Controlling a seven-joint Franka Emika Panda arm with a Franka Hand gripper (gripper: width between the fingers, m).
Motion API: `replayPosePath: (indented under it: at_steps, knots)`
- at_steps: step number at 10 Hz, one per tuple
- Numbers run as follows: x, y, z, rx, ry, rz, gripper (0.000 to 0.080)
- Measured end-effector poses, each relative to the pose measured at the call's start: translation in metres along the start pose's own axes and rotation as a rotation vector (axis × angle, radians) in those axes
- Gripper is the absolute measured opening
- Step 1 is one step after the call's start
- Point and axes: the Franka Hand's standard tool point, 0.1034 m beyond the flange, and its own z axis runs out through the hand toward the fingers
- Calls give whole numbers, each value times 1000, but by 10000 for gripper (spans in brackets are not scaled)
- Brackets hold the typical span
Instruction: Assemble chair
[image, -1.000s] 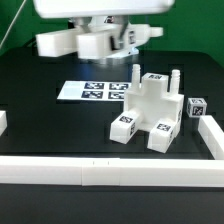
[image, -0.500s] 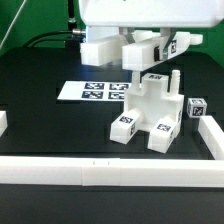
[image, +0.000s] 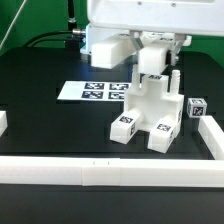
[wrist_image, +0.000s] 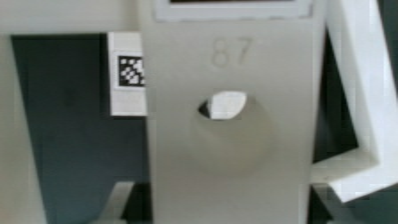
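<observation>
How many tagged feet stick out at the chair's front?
2: one foot on the exterior view's left, the other foot on its right; more may hide behind.

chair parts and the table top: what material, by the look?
Chair parts: probably moulded or printed plastic, matte white. They are chunky blocks, and the panel has an embossed number. Table: matte black with no glare; material unclear.

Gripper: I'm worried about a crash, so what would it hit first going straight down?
Probably the chair assembly right below the gripper; a white panel fills the wrist view, but depth is unclear.
</observation>
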Motion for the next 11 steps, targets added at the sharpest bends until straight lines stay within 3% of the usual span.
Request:
replayPosePath:
  at_steps: [1, 2, 5, 6, 7, 11]
  knots:
    - [-2, -2, 3, -3, -3, -4, 284]
    - [3, -1, 4, 25, 24, 28, 284]
    - [-3, -6, 7, 17, 20, 60, 284]
    - [-11, -16, 10, 1, 29, 49, 284]
    - [-20, -24, 14, 5, 38, 52, 284]
    - [-25, -25, 17, 3, 32, 49, 284]
